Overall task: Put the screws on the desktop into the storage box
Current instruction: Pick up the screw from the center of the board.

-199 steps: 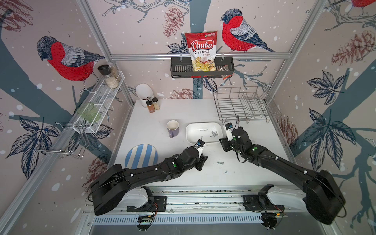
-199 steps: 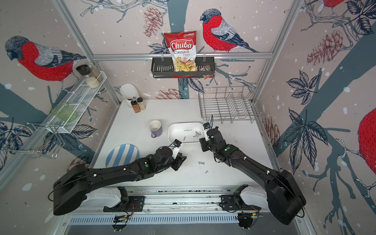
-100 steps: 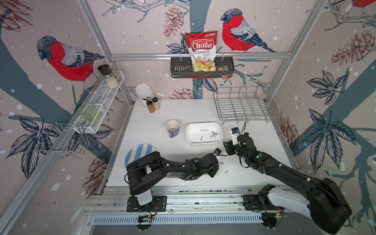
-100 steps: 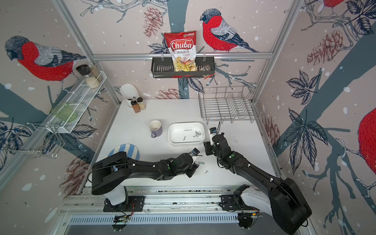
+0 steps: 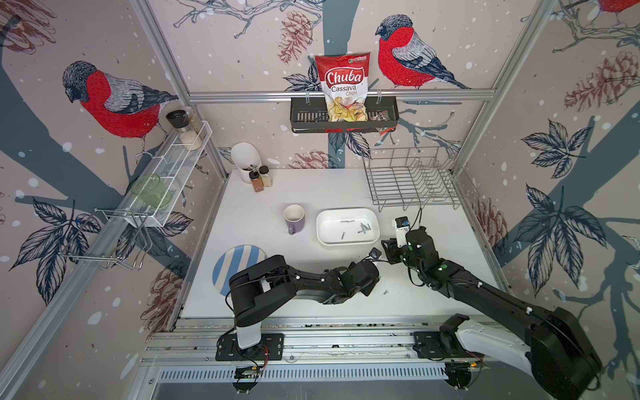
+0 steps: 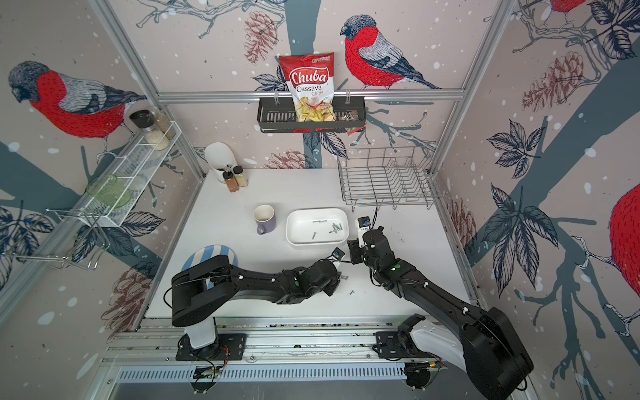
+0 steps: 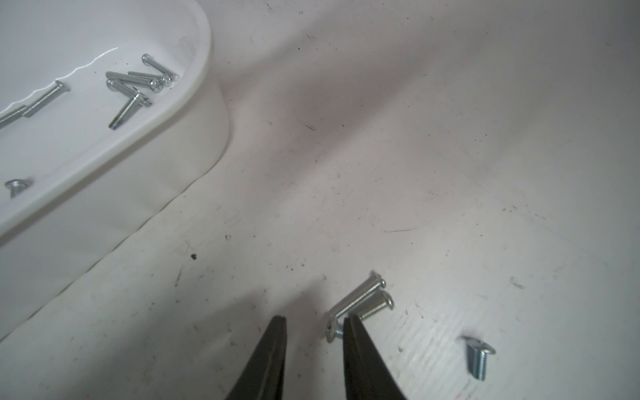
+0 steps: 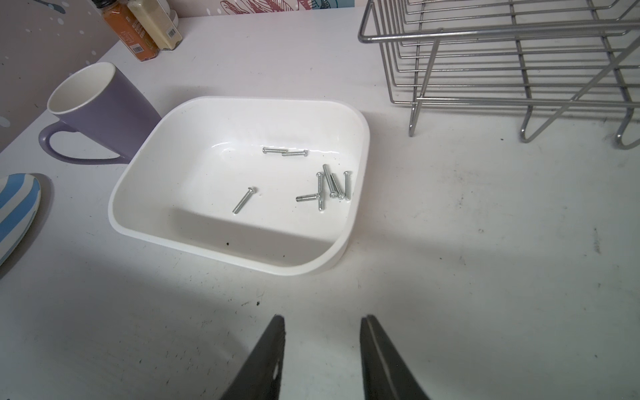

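Black fingers of the left gripper [image 7: 314,318] stand parted, pinching nothing; three screws [image 7: 360,304] lie just beside one tip on the desktop [image 7: 415,156], a loose screw [image 5: 385,293] at its five o'clock in a top view. The right gripper [image 8: 322,318] gapes empty, the storage box [image 5: 329,221], several screws inside, at its ten o'clock.

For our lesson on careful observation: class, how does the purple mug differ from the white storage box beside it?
Colour: the mug is purple outside, the storage box white all over.
Shape: the mug is round and tall, with a handle; the storage box is shallow, rectangular, round-cornered and handleless.
Contents: the storage box holds screws; the mug shows none.
Both stand upright, open-topped, on the desktop.
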`<state>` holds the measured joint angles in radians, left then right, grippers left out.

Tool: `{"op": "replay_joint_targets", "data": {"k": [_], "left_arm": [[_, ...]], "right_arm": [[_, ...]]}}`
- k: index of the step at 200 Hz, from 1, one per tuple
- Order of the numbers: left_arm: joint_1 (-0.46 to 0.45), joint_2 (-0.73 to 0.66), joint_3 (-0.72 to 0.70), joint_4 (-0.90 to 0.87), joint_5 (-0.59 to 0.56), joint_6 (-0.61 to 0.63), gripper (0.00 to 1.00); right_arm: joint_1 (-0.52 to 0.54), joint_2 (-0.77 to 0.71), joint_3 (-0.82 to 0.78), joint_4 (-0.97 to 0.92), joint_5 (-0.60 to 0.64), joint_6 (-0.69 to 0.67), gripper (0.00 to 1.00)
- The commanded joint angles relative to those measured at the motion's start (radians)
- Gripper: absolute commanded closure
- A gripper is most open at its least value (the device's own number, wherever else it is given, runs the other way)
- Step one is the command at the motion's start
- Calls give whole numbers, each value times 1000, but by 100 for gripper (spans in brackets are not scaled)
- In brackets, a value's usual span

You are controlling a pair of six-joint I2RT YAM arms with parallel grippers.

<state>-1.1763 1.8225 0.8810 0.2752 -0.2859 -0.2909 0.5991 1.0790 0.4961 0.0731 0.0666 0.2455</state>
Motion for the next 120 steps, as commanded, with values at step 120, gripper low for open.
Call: {"op": "replay_joint_targets", "data": {"k": [120], "left_arm": [[0, 42, 20, 10, 62, -4, 74]], "right_arm": [[-1, 1, 1, 24, -6, 6, 61]]}}
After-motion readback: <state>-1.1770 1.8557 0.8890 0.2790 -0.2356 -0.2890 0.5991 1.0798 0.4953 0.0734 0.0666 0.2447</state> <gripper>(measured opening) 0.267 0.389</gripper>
